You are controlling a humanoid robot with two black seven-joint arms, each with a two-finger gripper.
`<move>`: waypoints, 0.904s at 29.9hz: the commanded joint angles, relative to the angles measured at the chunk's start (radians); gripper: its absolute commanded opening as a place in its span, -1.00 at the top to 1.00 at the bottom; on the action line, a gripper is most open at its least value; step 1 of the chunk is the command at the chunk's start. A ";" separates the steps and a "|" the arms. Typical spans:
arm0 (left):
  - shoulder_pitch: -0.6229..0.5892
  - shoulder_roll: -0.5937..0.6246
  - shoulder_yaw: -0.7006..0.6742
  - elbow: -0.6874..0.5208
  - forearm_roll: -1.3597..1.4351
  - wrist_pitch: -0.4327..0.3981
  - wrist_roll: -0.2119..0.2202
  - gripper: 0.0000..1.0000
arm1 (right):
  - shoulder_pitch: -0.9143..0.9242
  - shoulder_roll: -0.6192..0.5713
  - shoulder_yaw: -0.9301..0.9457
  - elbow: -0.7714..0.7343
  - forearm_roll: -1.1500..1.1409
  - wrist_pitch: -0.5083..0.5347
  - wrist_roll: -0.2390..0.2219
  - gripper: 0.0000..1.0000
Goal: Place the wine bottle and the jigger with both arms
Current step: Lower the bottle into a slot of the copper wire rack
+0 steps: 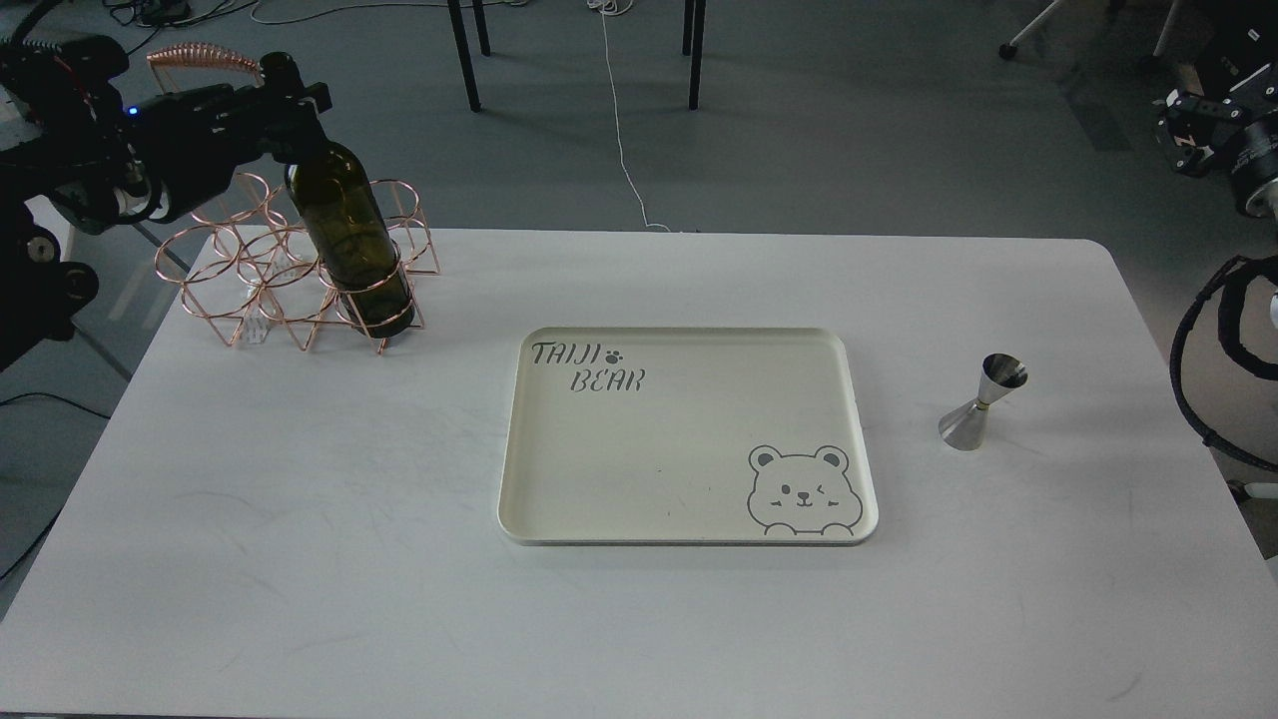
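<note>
The dark olive-green wine bottle stands upright in the front-right ring of a copper wire rack at the table's far left. My left gripper comes in from the left and is closed around the bottle's neck, just below its top. The shiny steel jigger stands upright on the table at the right, apart from both arms. My right gripper is far off at the upper right, beyond the table edge, dark and small, so its fingers cannot be told apart.
A cream tray printed with "TAIJI BEAR" and a bear face lies at the middle of the white table. Black cables hang by the right edge. Chair legs stand on the floor behind.
</note>
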 commanded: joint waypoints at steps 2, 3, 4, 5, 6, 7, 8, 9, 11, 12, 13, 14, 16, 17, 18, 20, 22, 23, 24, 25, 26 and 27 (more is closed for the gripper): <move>0.017 0.000 0.001 0.000 0.001 0.018 -0.004 0.38 | -0.001 0.001 0.000 0.000 0.000 0.000 0.000 -0.95; 0.019 0.000 0.001 0.000 0.001 0.018 -0.006 0.46 | -0.001 0.001 0.000 0.000 0.000 0.000 0.000 -0.95; 0.017 0.000 0.001 0.000 0.001 0.018 -0.006 0.52 | -0.001 0.001 0.000 0.000 0.000 0.000 0.000 -0.95; 0.017 0.001 0.001 0.000 0.001 0.018 -0.006 0.59 | -0.001 0.001 0.000 0.000 -0.001 0.000 0.000 -0.95; 0.017 0.001 0.001 0.000 0.001 0.018 -0.006 0.67 | -0.001 0.001 0.000 0.000 0.000 0.000 0.000 -0.95; 0.017 0.001 0.001 0.000 0.003 0.016 -0.009 0.74 | -0.001 0.001 -0.001 0.000 -0.001 0.000 0.000 -0.95; 0.017 0.003 0.001 0.000 0.003 0.015 -0.012 0.78 | -0.001 0.001 0.000 0.000 0.000 0.000 0.000 -0.95; 0.017 0.004 0.001 -0.002 0.003 0.012 -0.013 0.83 | -0.001 0.001 0.000 0.000 0.000 0.000 0.000 -0.95; 0.017 0.004 0.001 -0.002 0.001 0.010 -0.012 0.84 | -0.001 0.001 -0.001 0.000 0.000 0.000 0.000 -0.95; 0.017 0.004 0.001 -0.002 -0.001 0.010 -0.010 0.82 | -0.001 -0.001 -0.001 0.000 -0.001 0.000 0.000 -0.95; 0.016 0.003 -0.001 -0.002 -0.001 0.010 -0.010 0.77 | -0.001 -0.001 -0.001 0.000 -0.001 0.000 0.000 -0.95; 0.016 0.001 -0.001 -0.002 -0.001 0.010 -0.010 0.70 | -0.001 -0.001 -0.001 0.000 -0.001 0.000 0.000 -0.95; 0.016 0.000 -0.001 -0.002 -0.002 0.012 -0.010 0.53 | -0.001 -0.001 -0.001 0.000 -0.001 0.000 0.000 -0.95; 0.016 0.000 -0.001 -0.002 -0.007 0.013 -0.012 0.44 | 0.001 -0.001 -0.001 0.000 -0.001 0.000 0.000 -0.95; 0.016 -0.002 -0.001 -0.002 -0.014 0.013 -0.012 0.32 | 0.001 -0.001 -0.001 0.000 -0.001 0.000 0.000 -0.95; 0.014 -0.005 -0.001 -0.002 -0.030 0.013 -0.010 -0.26 | 0.001 -0.001 -0.001 0.000 -0.001 0.000 0.000 -0.95; 0.014 -0.013 -0.001 -0.002 -0.034 0.018 -0.010 -0.63 | 0.001 -0.001 -0.001 0.000 -0.001 0.000 0.000 -0.95; 0.014 -0.013 -0.001 -0.002 -0.034 0.018 -0.010 -0.64 | 0.001 -0.001 -0.001 0.000 -0.001 0.000 0.000 -0.95; 0.014 -0.013 -0.001 -0.002 -0.034 0.018 -0.009 -0.64 | 0.001 -0.001 -0.001 0.000 -0.001 0.000 0.000 -0.95; 0.014 -0.013 -0.001 -0.002 -0.034 0.018 -0.009 -0.65 | 0.001 -0.001 -0.001 0.000 -0.001 0.000 0.000 -0.95; 0.014 -0.013 -0.002 -0.002 -0.034 0.018 -0.006 -0.66 | 0.001 -0.001 -0.001 0.000 -0.001 0.000 0.000 -0.95; 0.014 -0.013 -0.002 -0.002 -0.034 0.018 -0.004 -0.67 | -0.001 -0.001 -0.001 0.000 -0.001 0.000 0.000 -0.95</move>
